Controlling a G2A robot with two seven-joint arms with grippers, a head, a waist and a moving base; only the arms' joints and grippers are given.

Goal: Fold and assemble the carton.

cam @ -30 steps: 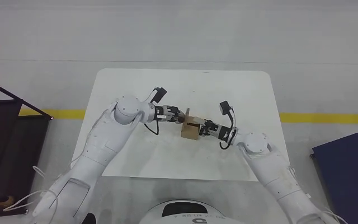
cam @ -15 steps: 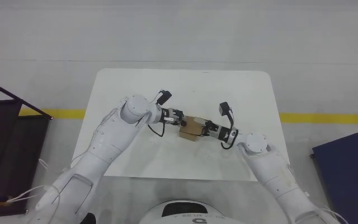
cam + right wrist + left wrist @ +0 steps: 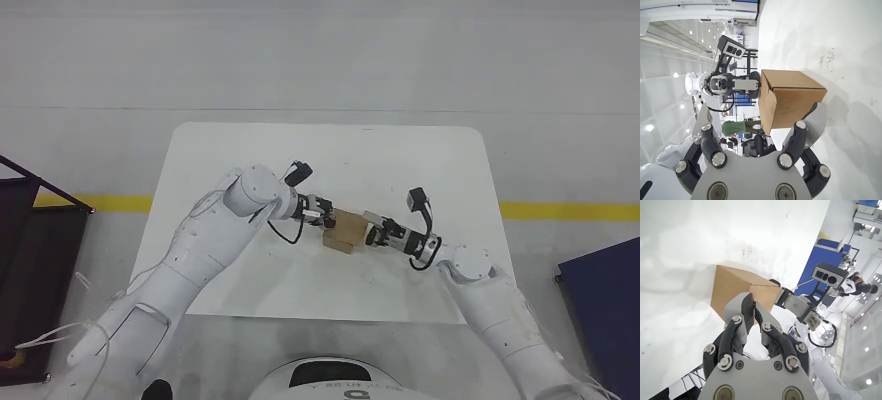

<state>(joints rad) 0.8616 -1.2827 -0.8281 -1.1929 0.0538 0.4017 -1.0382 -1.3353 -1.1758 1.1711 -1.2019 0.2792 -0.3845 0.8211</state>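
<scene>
White counter point(image 3: 420, 160), brown carton point(image 3: 343, 232) flanked by left gripper point(image 3: 753, 306), fingers point(image 3: 746, 311) pressed together empty, and right gripper point(image 3: 371, 233), fingers spread.

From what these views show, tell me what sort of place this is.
Probably a robotics lab or factory-style test hall: a white table stands on a pale floor marked with a yellow line, blue panels stand nearby, and office chairs sit behind.

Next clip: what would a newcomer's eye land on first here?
A small brown carton stands near the middle of the white table. The two arms close in on it from opposite sides: the left pincer, shut, is against one side flap, and the right pincer is at the opposite side.
</scene>
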